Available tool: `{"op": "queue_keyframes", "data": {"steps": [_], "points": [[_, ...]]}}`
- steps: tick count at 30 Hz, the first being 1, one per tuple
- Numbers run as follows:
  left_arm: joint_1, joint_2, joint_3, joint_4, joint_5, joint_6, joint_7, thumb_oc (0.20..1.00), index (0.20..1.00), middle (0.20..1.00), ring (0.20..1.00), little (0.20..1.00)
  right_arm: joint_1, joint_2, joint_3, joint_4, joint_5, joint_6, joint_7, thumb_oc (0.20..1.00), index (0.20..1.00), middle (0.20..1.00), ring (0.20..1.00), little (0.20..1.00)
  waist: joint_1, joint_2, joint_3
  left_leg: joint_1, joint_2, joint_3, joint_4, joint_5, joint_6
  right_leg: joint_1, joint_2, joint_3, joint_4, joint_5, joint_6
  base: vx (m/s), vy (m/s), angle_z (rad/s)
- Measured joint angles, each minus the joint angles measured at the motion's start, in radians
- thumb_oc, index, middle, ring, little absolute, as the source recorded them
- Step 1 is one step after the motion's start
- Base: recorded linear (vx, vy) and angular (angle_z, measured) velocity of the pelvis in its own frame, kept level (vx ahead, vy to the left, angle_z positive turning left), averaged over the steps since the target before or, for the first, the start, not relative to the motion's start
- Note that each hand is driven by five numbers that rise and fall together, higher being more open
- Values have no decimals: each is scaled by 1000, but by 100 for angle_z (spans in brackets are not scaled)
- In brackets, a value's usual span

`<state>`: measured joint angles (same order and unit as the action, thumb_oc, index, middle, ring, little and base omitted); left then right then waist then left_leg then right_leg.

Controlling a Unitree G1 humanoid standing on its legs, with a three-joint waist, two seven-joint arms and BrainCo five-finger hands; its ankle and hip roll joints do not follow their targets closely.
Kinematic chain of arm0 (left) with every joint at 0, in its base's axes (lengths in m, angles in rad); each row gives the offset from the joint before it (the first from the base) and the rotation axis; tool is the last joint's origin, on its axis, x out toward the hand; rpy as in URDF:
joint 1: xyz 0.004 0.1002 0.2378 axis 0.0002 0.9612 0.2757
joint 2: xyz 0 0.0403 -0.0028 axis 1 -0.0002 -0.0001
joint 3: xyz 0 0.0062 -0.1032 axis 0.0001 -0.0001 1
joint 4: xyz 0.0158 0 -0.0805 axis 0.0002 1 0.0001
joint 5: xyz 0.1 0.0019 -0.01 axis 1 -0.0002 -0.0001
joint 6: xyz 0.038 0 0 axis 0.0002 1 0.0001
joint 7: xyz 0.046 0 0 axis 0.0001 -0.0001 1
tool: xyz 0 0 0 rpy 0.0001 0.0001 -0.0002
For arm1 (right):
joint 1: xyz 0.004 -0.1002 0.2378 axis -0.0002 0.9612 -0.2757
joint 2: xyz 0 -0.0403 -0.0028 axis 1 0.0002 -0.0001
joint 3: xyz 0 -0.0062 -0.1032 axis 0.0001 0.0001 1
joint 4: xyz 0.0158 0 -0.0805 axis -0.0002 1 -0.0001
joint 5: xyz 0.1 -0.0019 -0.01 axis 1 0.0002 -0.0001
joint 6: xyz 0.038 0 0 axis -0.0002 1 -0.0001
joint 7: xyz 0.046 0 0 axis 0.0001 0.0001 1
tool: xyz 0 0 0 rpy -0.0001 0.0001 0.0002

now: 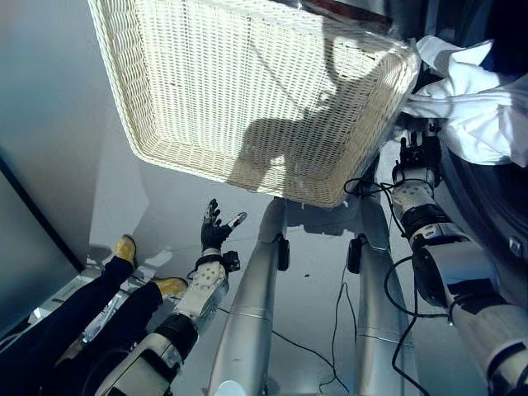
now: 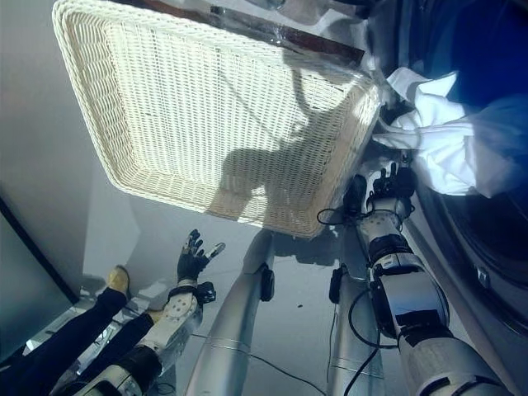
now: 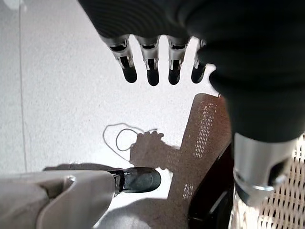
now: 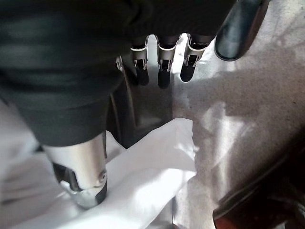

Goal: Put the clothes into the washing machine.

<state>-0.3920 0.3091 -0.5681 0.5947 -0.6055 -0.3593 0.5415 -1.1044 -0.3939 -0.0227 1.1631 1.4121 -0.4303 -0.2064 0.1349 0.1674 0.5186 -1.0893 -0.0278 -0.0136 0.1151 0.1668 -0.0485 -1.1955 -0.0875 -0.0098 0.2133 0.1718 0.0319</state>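
Reaching with our right hand [image 1: 419, 153], fingers straight and empty, we see the white cloth [image 1: 474, 111] just beyond it, at the washing machine [image 2: 487, 239] mouth.

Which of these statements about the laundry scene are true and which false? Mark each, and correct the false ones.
1. The wicker basket has no clothes in it. True.
2. The white cloth hangs at the washing machine's opening. True.
3. The left hand is curled round the white cloth. False: it is open with straight fingers, holding nothing, over the floor well away from the cloth.
4. The right hand is beside the basket's far left edge. False: it is just below the white cloth, by the basket's right corner.
5. A person's legs show at lower left. True.
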Motion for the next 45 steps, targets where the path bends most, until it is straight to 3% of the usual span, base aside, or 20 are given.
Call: {"op": "queue_keyframes", "data": {"steps": [6,14,19,24,28,36,37,38,45], "points": [[0,19,-20,-62,1,2,13,1000,1000,1000,1000,1000,-24,0,5,-1,-116,-60,-37,1000,1000,1000,1000,1000,26,2,-1,-34,-1,-24,0,15,-8,-42,1,-12,42,-21,-12,19,-27,7],[7,51,-20,-82,1,10,26,1000,1000,1000,1000,1000,-39,-14,68,-61,-324,-95,-73,1000,1000,1000,1000,1000,25,2,-1,-40,-4,-29,6,14,-11,-57,-3,-22,71,-36,-13,7,1,2],[22,79,-16,-101,0,9,13,1000,1000,1000,1000,1000,-55,-52,75,-100,-340,-132,-48,1000,1000,1000,1000,1000,26,2,-1,-37,-6,-27,17,15,-11,-55,-4,-21,81,-37,-13,0,0,0],[44,101,-14,-111,0,6,-1,1000,1000,1000,1000,1000,-49,-53,70,-138,-192,-138,41,1000,1000,1000,1000,1000,25,2,-1,-34,-6,-25,18,14,-12,-53,-4,-21,82,-36,-15,0,0,0],[82,118,-13,-148,0,6,-3,1000,1000,1000,1000,1000,-2,-52,55,-219,3,-138,189,1000,1000,1000,1000,1000,24,2,-1,-12,-6,-20,16,15,-11,-33,-4,-17,81,-36,-16,-8,-1,0],[89,133,6,-183,-2,17,-3,1000,1000,1000,1000,1000,55,-49,56,-317,204,-116,306,1000,1000,1000,1000,1000,20,2,-1,2,-9,-13,18,15,-9,-21,-5,-3,79,-34,-13,-4,-1,0],[90,133,5,-183,-2,17,-3,1000,1000,1000,1000,1000,57,-49,56,-319,237,-103,322,467,467,467,467,467,20,2,-1,7,-9,-10,18,16,-8,-12,-5,-2,73,-32,-12,0,0,0],[90,134,5,-184,-2,18,-3,1000,1000,1000,1000,1000,57,-49,56,-320,263,-94,333,200,200,200,200,200,19,2,-1,12,-8,-10,17,16,-8,-7,-5,-2,68,-31,-11,-11,-4,-3],[90,153,6,-204,-2,26,-2,1000,1000,1000,1000,1000,77,-43,56,-378,447,-70,375,200,200,200,200,200,18,0,0,34,-11,7,19,11,-1,15,-7,4,61,-22,-11,-24,-18,-1]]}}
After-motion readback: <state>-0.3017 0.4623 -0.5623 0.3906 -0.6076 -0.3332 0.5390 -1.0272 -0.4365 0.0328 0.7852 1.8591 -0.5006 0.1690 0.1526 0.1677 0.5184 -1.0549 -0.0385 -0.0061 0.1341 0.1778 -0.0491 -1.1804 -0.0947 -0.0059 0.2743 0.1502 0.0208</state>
